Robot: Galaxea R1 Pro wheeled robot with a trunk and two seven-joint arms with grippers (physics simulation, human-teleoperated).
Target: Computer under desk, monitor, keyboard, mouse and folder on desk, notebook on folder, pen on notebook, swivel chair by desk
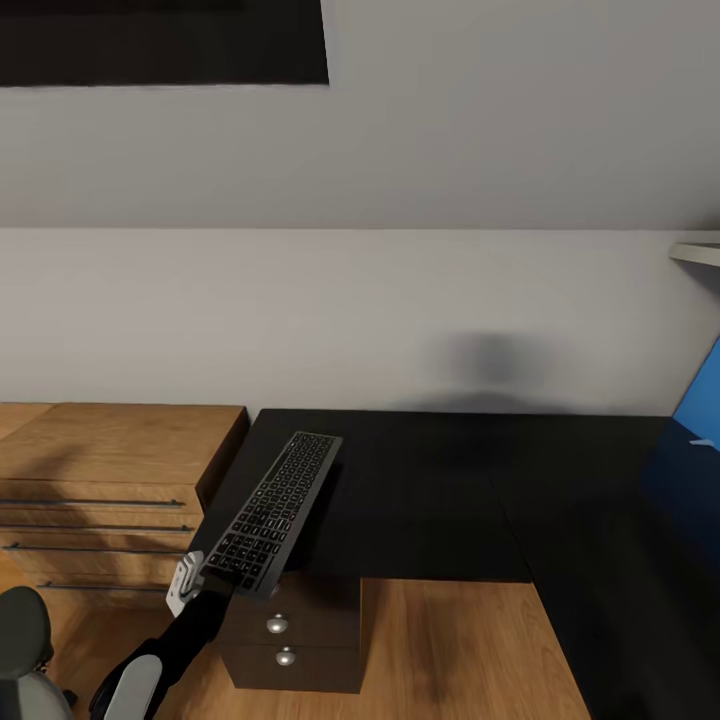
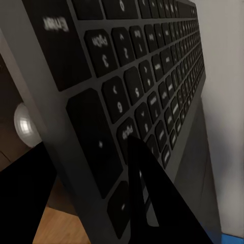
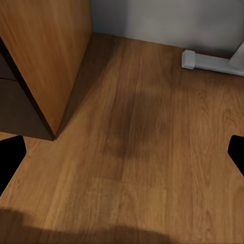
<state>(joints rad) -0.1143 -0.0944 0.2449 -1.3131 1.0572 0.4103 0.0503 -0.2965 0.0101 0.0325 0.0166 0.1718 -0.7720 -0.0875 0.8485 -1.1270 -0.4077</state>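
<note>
A: Keyboard in head view: near end clamped in left gripper, far end reaching ahead over the desk, likely for set-down.
B: Left wrist: finger pressed across the keys. Right wrist: fingertips spread wide, empty, floor beyond.

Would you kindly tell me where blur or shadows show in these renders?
Left wrist view: the flat black keyboard is blurred at the near keys. Head view: a soft grey shadow smudges the wall above the black-topped desk. Right wrist view: dark shadow patches lie on the wooden floor.
</note>
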